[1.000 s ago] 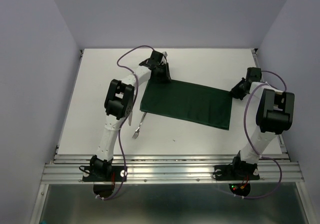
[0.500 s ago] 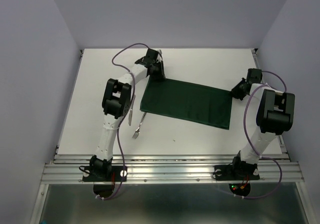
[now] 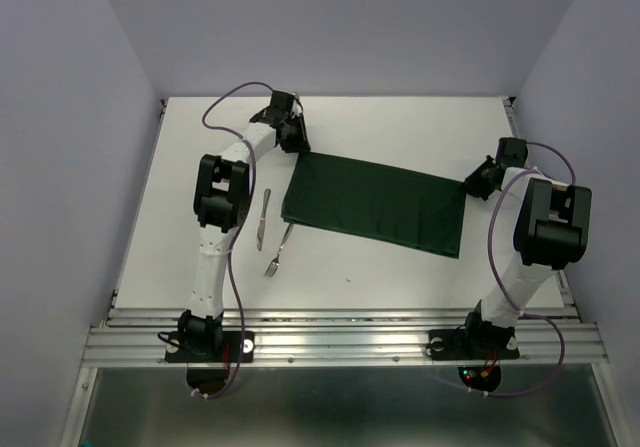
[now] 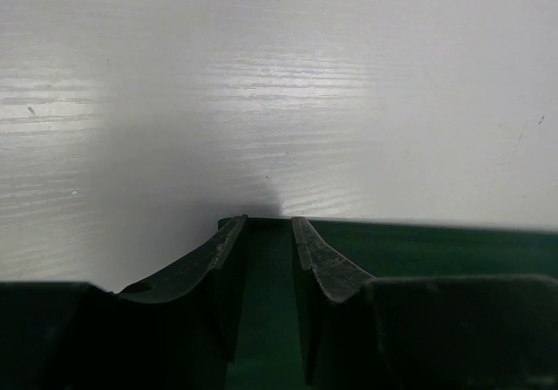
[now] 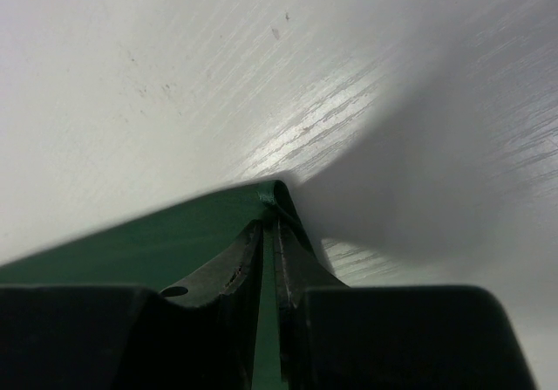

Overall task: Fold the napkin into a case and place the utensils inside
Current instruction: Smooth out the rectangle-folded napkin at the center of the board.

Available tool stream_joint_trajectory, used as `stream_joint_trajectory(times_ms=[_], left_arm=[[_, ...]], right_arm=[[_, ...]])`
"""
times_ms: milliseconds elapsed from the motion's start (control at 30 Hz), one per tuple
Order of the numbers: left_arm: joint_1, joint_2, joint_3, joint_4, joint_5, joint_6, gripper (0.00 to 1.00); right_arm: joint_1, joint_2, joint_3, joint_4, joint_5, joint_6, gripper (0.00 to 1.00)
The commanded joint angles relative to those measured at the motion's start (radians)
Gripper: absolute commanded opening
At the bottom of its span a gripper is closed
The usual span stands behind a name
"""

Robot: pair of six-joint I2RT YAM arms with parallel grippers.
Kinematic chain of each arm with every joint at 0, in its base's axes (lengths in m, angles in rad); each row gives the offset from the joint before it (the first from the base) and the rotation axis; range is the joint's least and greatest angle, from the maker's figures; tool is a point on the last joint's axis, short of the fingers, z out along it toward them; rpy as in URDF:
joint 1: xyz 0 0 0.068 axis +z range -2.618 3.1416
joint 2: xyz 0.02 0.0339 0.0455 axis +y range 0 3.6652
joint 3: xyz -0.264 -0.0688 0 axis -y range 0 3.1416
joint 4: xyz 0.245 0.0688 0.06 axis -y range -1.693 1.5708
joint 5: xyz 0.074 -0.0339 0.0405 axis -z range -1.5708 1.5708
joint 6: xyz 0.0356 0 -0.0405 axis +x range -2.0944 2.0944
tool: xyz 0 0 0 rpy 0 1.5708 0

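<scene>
The dark green napkin [image 3: 375, 205] lies flat as a long folded rectangle across the middle of the white table. My left gripper [image 3: 297, 143] hovers at its far-left corner. In the left wrist view the jaws [image 4: 264, 222] stand apart, open, with the napkin [image 4: 418, 246] lying beneath and nothing pinched. My right gripper [image 3: 470, 184] is at the far-right corner, shut on the napkin [image 5: 157, 242], whose edge curls over the fingertips [image 5: 276, 220]. The utensils lie left of the cloth: the knife [image 3: 263, 217], and the fork [image 3: 275, 252] nearer me.
Bare white tabletop [image 3: 400, 127] stretches behind the napkin up to the back wall. Lilac walls close in both sides. A metal rail [image 3: 340, 342] runs along the near edge, by both arm bases.
My left arm has swung left, from over the napkin's far edge to its far-left corner, so the knife now shows fully. The right arm and the napkin have stayed put.
</scene>
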Motion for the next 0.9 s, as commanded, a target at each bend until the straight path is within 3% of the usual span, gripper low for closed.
stream_joint_trajectory(times_ms=[0,367,633,700,867], left_arm=[[0.011,0.033,0.03,-0.048,-0.049,0.024,0.39],[0.009,-0.029,-0.004,-0.039,-0.048,0.026,0.39],[0.009,-0.15,0.108,-0.105,-0.074,0.084,0.5],[0.009,-0.178,0.114,-0.112,-0.077,0.099,0.57],[0.007,-0.298,-0.007,-0.102,-0.072,0.092,0.62]], right_arm=[[-0.029,0.046,-0.042,-0.08,0.103,-0.049,0.17],[-0.029,0.02,-0.024,-0.094,0.077,-0.048,0.17],[-0.029,-0.127,0.022,-0.163,0.054,-0.066,0.4],[-0.029,-0.167,0.028,-0.187,0.075,-0.068,0.46],[-0.029,-0.318,-0.065,-0.24,0.075,-0.071,0.49]])
